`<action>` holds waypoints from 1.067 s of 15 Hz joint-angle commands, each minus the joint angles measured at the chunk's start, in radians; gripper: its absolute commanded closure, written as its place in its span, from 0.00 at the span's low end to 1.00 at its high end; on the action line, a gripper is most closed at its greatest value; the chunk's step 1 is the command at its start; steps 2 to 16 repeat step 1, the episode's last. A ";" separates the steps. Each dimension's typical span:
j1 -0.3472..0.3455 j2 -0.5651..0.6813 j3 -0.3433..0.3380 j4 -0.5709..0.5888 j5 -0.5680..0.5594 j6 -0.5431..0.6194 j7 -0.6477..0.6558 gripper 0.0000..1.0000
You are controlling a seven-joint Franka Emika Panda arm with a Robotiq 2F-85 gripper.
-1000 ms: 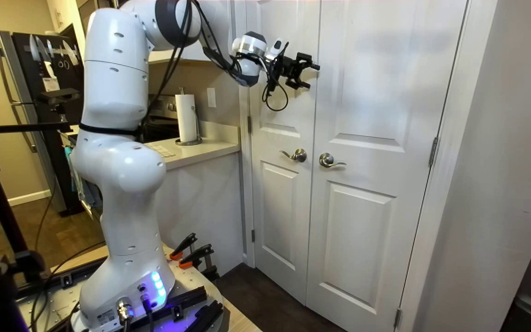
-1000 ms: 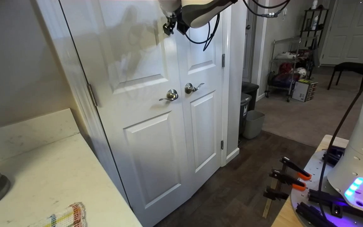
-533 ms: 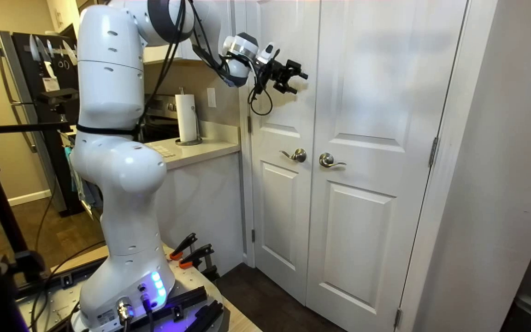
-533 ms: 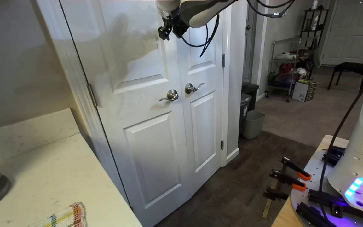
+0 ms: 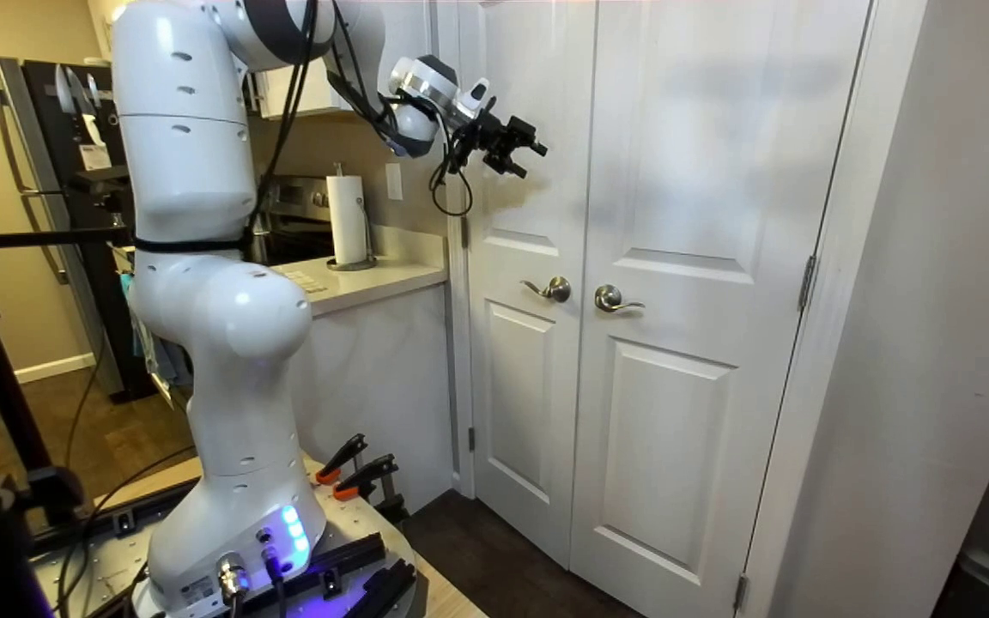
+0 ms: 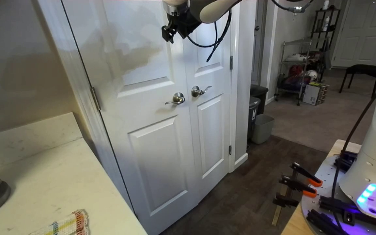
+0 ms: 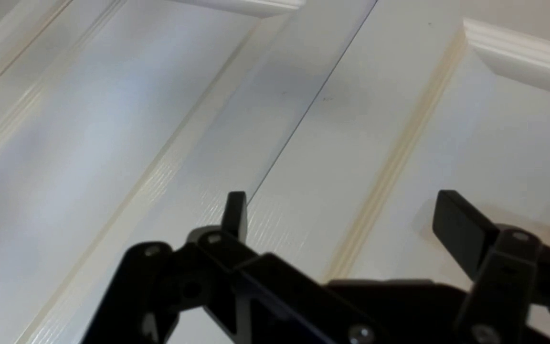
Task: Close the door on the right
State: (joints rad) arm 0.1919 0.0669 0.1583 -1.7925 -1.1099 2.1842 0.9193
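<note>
Check the fingers (image 7: 463,234) first: in the wrist view they stand wide apart, with a broad gap between them. A black cable (image 6: 220,39) hangs to their right in an exterior view.

Directly beyond the fingers you find the left-hinged closet door leaf (image 6: 139,112). In both exterior views the fingers are in front of its upper part, apart from its surface. The leaf meets the right-hinged closet door leaf (image 5: 700,309) along a narrow seam (image 7: 314,102). In the wrist view you see this seam run upward from behind the finger at that view's left.

Locate the lever handle (image 6: 177,98) of the left-hinged leaf below the fingers, near the leaf's free edge. The right-hinged leaf lies to the right of the fingers; its matching lever handle (image 6: 195,91) sits across the seam, also lower than the fingers.

The counter (image 5: 393,275) is lower than the fingers and to their left. On it, a paper towel roll (image 5: 347,220) stands upright and a multicoloured woven cloth (image 6: 69,225) lies flat. Well to the left of the fingers, past the Panda arm (image 5: 250,309), you see a refrigerator (image 5: 52,184). Well to their right stands a grey wastebasket (image 6: 263,130); farther off is a black chair (image 6: 366,69).
</note>
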 commanded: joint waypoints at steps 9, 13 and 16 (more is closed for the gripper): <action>-0.001 0.001 0.002 0.002 0.002 -0.002 -0.002 0.00; -0.001 0.001 0.002 0.002 0.002 -0.002 -0.002 0.00; -0.001 0.001 0.002 0.002 0.002 -0.002 -0.002 0.00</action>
